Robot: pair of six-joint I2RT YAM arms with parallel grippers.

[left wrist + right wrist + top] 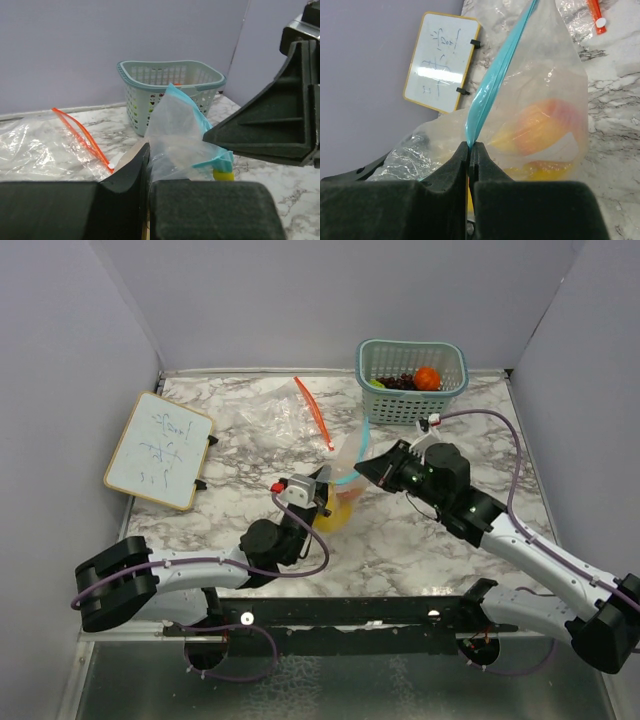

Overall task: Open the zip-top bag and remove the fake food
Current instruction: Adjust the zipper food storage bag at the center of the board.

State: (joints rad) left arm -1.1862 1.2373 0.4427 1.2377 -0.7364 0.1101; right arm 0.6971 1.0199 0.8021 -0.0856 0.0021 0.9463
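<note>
Right jaws, clamped on the blue zip strip (490,85) of the zip-top bag (555,75); left jaws, clamped on its film; toy peach (540,125) held inside.

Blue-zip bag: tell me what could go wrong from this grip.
The right gripper pinches the blue zip itself, perhaps both sides, so pulling might not part it. The left gripper holds only thin film of the bag, which may slip or tear. The peach could tumble out.
</note>
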